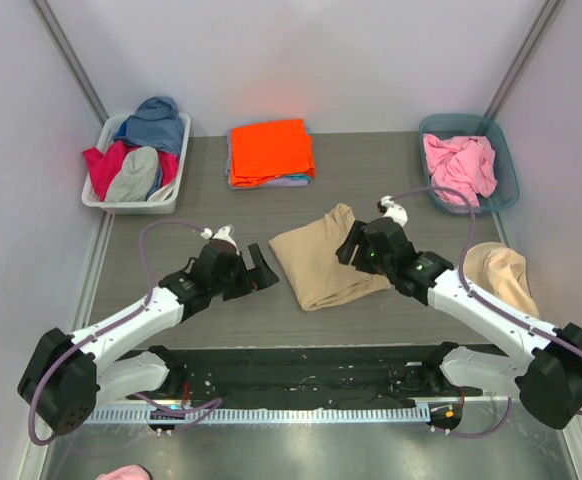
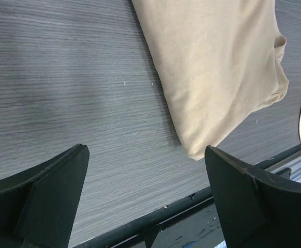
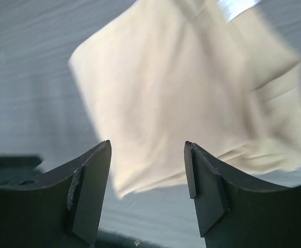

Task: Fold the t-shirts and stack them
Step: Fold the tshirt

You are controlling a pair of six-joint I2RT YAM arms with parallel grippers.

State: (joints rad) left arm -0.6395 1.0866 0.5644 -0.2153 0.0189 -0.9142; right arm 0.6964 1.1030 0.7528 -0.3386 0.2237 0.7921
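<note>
From above, the tan, soft cotton collared shirt point(image 1: 323, 262) lies folded into a rough rectangle at the middle of the grey wood-grain desk point(image 1: 201, 190), a little toward the right edge. It looks light and limp. Lifted by one point it would likely sag and fall open, so I judge the safest hold is a pinch through all layers at a folded edge, ideally one corner per arm.

The black two-finger left gripper point(image 1: 261, 268) sits just beside the shirt's left side with its jaws apart. The black two-finger right gripper point(image 1: 349, 245) hangs over its right part, also spread. At the middle of the far edge a bright orange folded shirt point(image 1: 269, 150) tops a small stack, with a lavender shirt point(image 1: 296, 181) peeking out beneath. A crumpled pink shirt point(image 1: 458, 163) fills the teal plastic bin point(image 1: 441, 122) in the far right corner.

In the left wrist view, the left gripper point(image 2: 145, 201) is wide open and empty over bare desk. The tan shirt point(image 2: 217, 72) shows matte, smooth cloth with soft rounded folds, and its corner points toward the near edge.

The right wrist view is blurred. The right gripper point(image 3: 146, 175) holds its jaws apart with the tan shirt point(image 3: 181, 93) beyond them. I cannot tell whether it touches the cloth.
</note>
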